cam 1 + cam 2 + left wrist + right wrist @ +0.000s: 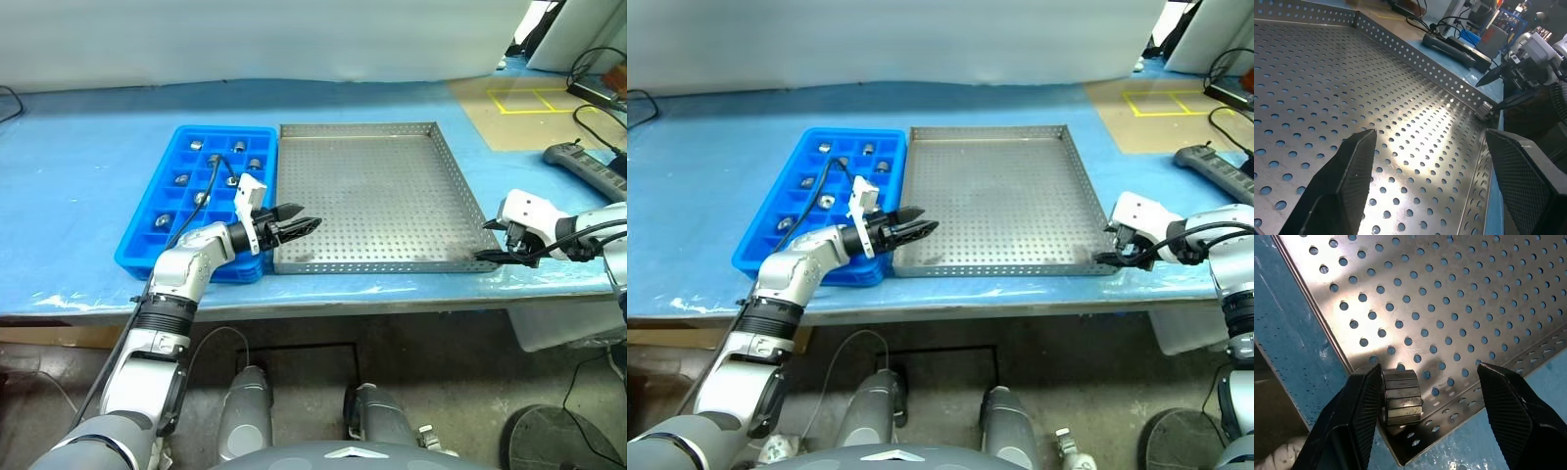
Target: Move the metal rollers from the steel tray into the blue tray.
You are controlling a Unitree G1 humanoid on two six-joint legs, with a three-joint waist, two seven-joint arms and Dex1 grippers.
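Note:
The steel tray [372,186] lies mid-table, its perforated floor bare apart from one metal roller [1400,396] in its near right corner. My right gripper [1427,369] is open, angled down over that corner. The roller stands between the fingers, close against one finger [1359,411]. The left wrist view shows that same roller [1485,110] with the right gripper's tips just above it. My left gripper [306,220] is open and level over the steel tray's near left corner, holding nothing. The blue tray [132,245] lies along the steel tray's left side, with several rollers [196,145] in its compartments.
A grey power strip [586,164] with cables lies at the far right of the table. A tan board with yellow tape [529,98] sits at the back right. The table's front edge [392,294] runs just below both trays.

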